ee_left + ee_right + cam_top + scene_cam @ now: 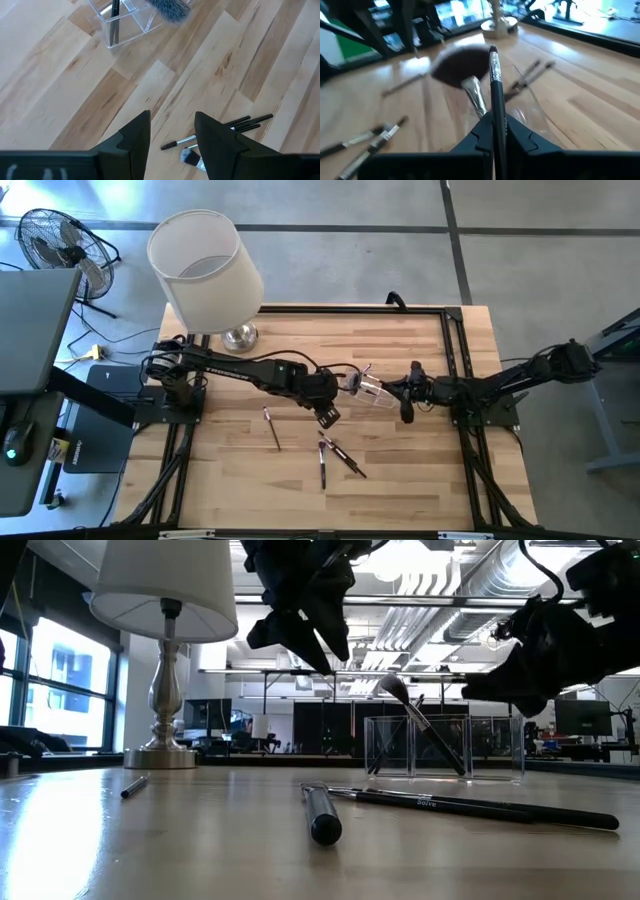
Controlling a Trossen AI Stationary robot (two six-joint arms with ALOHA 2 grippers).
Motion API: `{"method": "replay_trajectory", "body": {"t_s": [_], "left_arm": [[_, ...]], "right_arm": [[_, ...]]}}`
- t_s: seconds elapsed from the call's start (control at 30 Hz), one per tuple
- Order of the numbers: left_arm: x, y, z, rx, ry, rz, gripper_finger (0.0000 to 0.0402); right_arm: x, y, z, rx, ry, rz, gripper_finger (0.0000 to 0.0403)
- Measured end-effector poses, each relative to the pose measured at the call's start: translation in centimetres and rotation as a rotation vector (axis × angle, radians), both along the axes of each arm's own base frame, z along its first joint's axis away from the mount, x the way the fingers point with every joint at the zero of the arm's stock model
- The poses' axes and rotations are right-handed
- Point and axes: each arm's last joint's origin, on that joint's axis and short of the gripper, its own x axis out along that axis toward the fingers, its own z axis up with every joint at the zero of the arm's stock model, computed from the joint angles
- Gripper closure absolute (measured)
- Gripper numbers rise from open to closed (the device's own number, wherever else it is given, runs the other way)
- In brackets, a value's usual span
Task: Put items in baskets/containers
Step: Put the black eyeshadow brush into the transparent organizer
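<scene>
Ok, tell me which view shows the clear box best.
The low view: the clear box stands side-on, walls and leaning brushes plain. The high view shows it small between both arms; the left wrist view catches one corner; the right wrist view blurs it.

Pale blond wood, black metal, clear plastic.
Light, streaky-grained worktop [400,460] framed in black; black-handled brushes [340,457] with silver ferrules; transparent box [445,747] holding a grey-tipped brush [395,688]; white lampshade [205,268] over a silver base [239,336]; black right gripper [495,135] and left gripper [172,135].
</scene>
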Motion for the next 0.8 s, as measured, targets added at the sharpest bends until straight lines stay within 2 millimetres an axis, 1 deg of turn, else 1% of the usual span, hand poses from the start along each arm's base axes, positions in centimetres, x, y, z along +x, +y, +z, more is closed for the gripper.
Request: {"method": "replay_trajectory", "body": {"t_s": [0.17,0.3,0.33,0.4,0.47,0.5,0.53,0.6,0.63,0.7,0.77,0.8], "left_arm": [[0.1,0.0,0.1,0.007,-0.011,-0.009,0.0250],[0.5,0.1,0.3,0.064,-0.057,-0.019,0.0250],[0.4,0.0,0.6,0.086,-0.076,-0.014,0.0250],[-0.3,-0.3,2.2,0.160,-0.117,-0.020,0.0250],[-0.8,-0.4,4.3,0.220,-0.216,-0.007,0.0250],[-1.4,-0.7,5.1,0.247,-0.232,-0.012,0.0250],[-2.1,-0.8,5.7,0.280,-0.224,-0.019,0.0250],[-2.6,-1.1,6.5,0.337,-0.250,-0.015,0.0250],[-2.9,-1.1,6.8,0.353,-0.265,-0.001,0.0250],[-4.5,-1.4,6.4,0.366,-0.252,-0.006,0.0250],[-5.1,-1.5,6.0,0.327,-0.360,0.029,0.0250],[-5.8,-1.7,5.3,0.307,-0.394,0.039,0.0250]], "right_arm": [[0.2,0.1,1.3,0.014,-0.135,0.033,0.0394],[0.3,0.2,2.1,0.021,-0.217,0.050,0.0394],[0.5,0.2,2.4,0.016,-0.227,0.059,0.0394],[0.8,0.3,3.1,0.004,-0.256,0.076,0.0394],[1.2,0.3,3.9,0.001,-0.284,0.078,0.0395],[1.3,0.3,4.1,-0.008,-0.290,0.080,0.0395],[1.5,0.4,4.4,-0.018,-0.295,0.082,0.0395],[1.7,0.4,4.9,-0.038,-0.307,0.085,0.0395],[1.8,0.5,5.1,-0.047,-0.310,0.088,0.0395],[1.9,0.6,5.4,-0.059,-0.316,0.092,0.0395],[1.8,0.7,5.5,-0.060,-0.318,0.098,0.0394],[1.8,0.7,5.5,-0.060,-0.319,0.099,0.0393]]}}
